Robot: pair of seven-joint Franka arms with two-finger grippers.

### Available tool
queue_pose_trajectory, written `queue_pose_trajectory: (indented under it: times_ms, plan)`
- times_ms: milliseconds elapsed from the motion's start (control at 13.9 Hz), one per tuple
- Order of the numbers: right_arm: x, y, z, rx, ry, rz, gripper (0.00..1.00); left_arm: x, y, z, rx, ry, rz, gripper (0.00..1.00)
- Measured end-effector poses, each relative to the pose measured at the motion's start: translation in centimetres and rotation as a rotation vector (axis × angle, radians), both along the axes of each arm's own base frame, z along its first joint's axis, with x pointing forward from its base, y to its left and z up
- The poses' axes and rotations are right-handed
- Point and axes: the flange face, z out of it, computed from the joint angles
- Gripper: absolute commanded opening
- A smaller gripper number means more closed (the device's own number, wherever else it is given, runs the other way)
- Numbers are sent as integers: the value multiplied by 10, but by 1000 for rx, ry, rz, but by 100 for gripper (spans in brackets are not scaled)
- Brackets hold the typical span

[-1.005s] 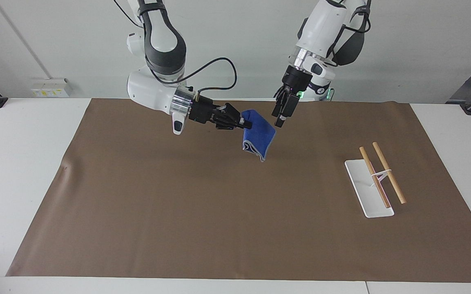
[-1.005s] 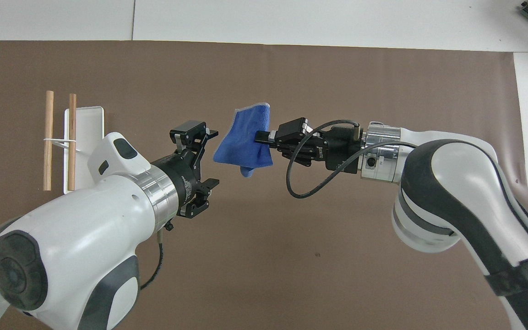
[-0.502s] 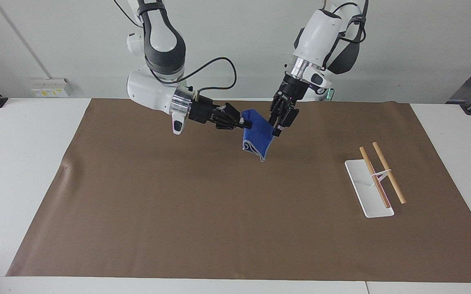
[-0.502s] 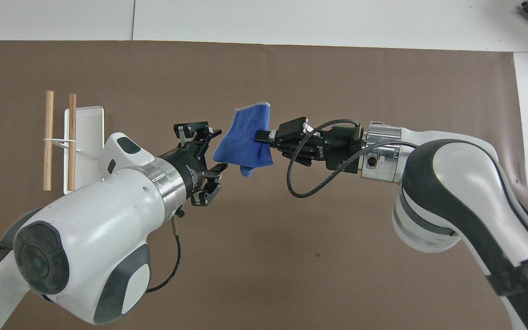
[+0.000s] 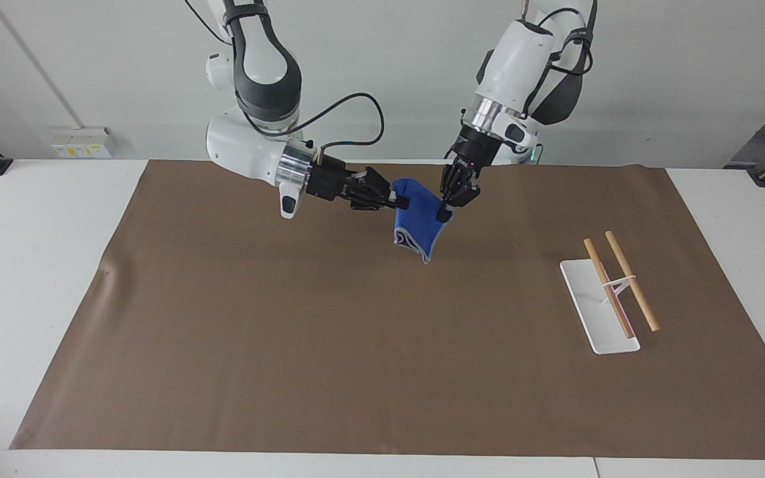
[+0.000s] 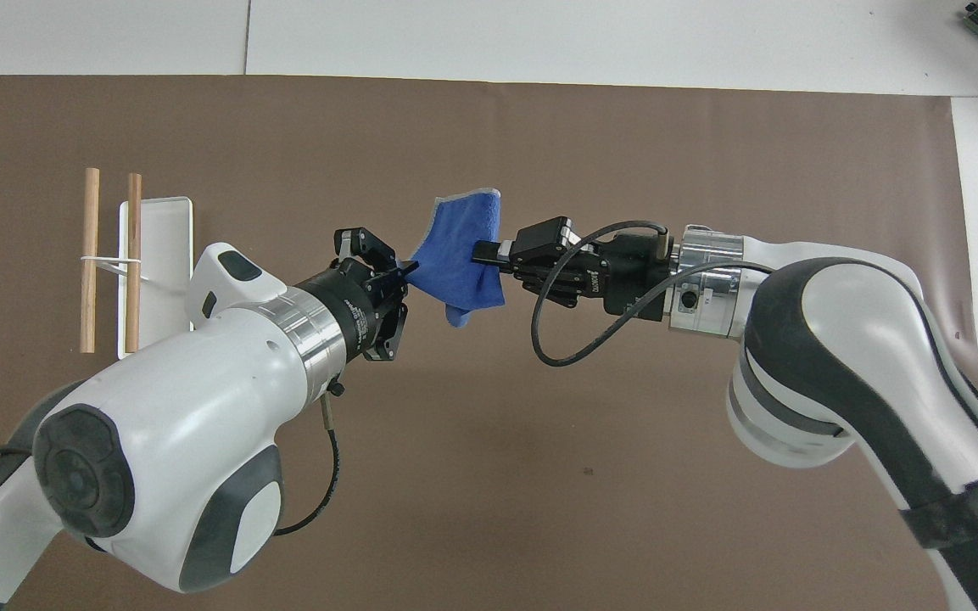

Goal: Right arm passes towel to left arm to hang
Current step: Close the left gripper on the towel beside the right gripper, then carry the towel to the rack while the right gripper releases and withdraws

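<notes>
The blue towel (image 5: pixel 420 222) is held in the air over the brown mat (image 5: pixel 289 332), near the middle of the mat. It is clamped at its nine o'clock corner in the facing view by the right pincer (image 5: pixel 397 198), and its three o'clock corner is gripped by the closed left pincer (image 5: pixel 445 214). A white rack (image 5: pixel 600 307) with two wooden bars is seen on the mat toward the left arm's end of the table (image 5: pixel 37 265).
</notes>
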Motion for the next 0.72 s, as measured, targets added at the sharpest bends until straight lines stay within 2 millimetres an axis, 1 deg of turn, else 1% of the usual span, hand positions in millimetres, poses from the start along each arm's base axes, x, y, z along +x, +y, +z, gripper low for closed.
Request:
queue_pose_trajectory:
  times_ms: [144, 215, 287, 359, 431, 502, 646, 718]
  plan:
    - [0, 0, 0, 0, 0, 0, 0, 2, 2, -1, 0, 0, 5, 0]
    - [0, 0, 0, 0, 0, 0, 6, 2, 3, -1, -1, 0, 6, 0]
    - [0, 0, 0, 0, 0, 0, 46, 3, 3, -1, -1, 0, 8, 0]
    - [0, -1, 0, -1, 0, -2, 49, 3, 4, -1, -1, 0, 10, 0]
    - [1, -2, 0, -1, 0, -6, 82, 4, 5, -1, -1, 0, 11, 0]
    - [2, -5, 0, -2, -1, -11, 100, 5, 7, -1, 1, -1, 13, 0]
    - [4, -10, 2, -20, -14, -31, 100, 11, 16, -2, 10, -8, 17, 0]
    - [5, -14, 4, -64, -38, -39, 100, 15, 22, -2, 15, -12, 19, 0]
